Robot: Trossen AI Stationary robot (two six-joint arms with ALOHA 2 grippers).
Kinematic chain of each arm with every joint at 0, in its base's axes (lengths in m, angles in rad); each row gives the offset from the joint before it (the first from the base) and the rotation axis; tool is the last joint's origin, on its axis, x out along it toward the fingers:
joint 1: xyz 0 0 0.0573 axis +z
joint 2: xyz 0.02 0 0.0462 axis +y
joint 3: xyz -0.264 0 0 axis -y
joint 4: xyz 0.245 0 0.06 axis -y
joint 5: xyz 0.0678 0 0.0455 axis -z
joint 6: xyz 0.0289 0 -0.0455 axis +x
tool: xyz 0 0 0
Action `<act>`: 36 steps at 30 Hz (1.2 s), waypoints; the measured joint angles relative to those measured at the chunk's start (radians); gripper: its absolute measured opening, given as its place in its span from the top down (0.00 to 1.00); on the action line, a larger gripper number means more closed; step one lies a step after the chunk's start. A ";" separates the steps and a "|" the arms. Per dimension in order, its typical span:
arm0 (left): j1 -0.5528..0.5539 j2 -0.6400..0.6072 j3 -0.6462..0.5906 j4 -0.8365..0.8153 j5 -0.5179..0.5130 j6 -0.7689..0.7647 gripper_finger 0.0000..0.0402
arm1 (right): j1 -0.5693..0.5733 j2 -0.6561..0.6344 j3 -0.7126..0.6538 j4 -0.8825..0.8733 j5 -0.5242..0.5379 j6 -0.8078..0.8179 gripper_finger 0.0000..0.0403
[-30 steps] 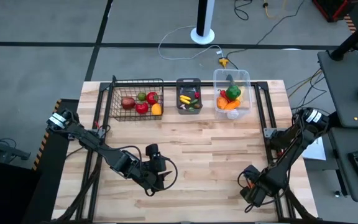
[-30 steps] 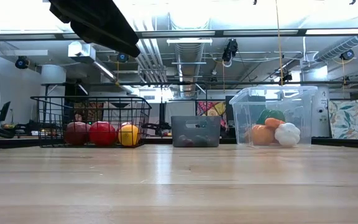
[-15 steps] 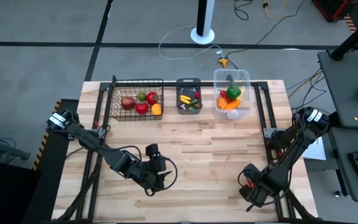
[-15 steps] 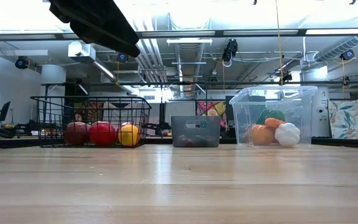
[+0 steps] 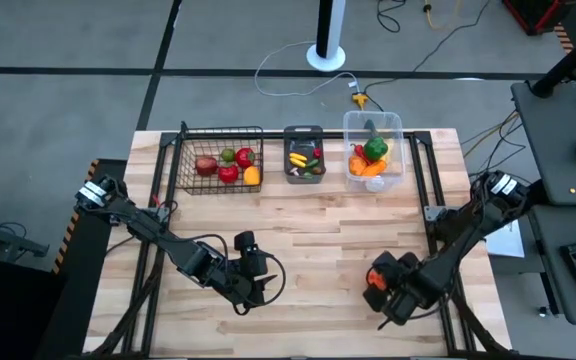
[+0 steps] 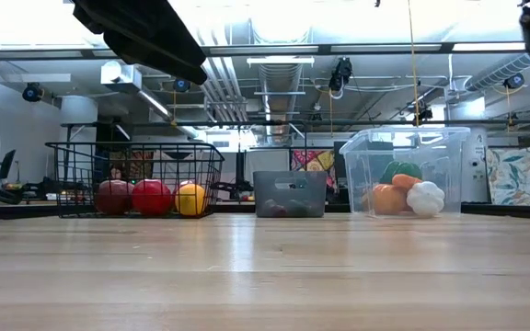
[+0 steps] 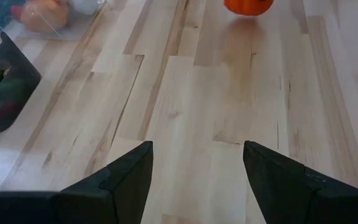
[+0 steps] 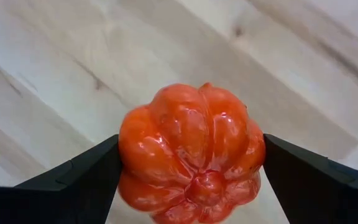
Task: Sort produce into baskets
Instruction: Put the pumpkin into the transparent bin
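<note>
My right gripper [image 5: 376, 283] is shut on a small orange-red toy pumpkin [image 8: 191, 152] over the near right part of the table. The pumpkin also shows in the left wrist view [image 7: 248, 5]. My left gripper [image 5: 256, 287] waits open and empty over the near middle of the table [image 7: 197, 180]. At the far edge stand the black wire basket [image 5: 218, 160] with red, green and orange fruit, the dark grey bin [image 5: 304, 155] with small produce, and the clear tub [image 5: 373, 150] with green, orange and white produce. My right gripper pinches the pumpkin between its two fingers [image 8: 79, 180], one on each of two opposite ribbed flanks [image 8: 129, 149]. The fingers come from above, pointing down. The pumpkin appears lifted clear of the table.
Bare wooden tabletop [image 5: 338, 240] lies between the grippers and the three containers. In the low view the wire basket [image 6: 136, 179], the bin [image 6: 289, 193] and the tub [image 6: 408, 175] stand in a row at the far edge. Black frame rails [image 5: 433, 190] run along the table's sides.
My right gripper has gone toward the table's left edge and a little toward the far edge, carrying the pumpkin; part of the arm has come into the low view's upper right corner.
</note>
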 joint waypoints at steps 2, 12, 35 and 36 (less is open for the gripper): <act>0.000 0.000 0.000 0.000 0.000 0.000 0.42 | -0.009 -0.001 0.000 -0.001 0.033 -0.013 0.13; 0.000 0.000 0.000 0.000 0.000 -0.004 0.42 | -0.033 -0.083 0.003 0.009 0.254 -0.063 0.13; -0.002 0.000 0.000 -0.001 0.000 -0.110 0.42 | -1.125 -0.324 0.219 0.004 0.377 -1.177 0.13; -0.003 0.000 0.000 -0.001 0.000 -0.118 0.42 | -1.189 -0.321 0.214 0.007 0.338 -1.205 0.13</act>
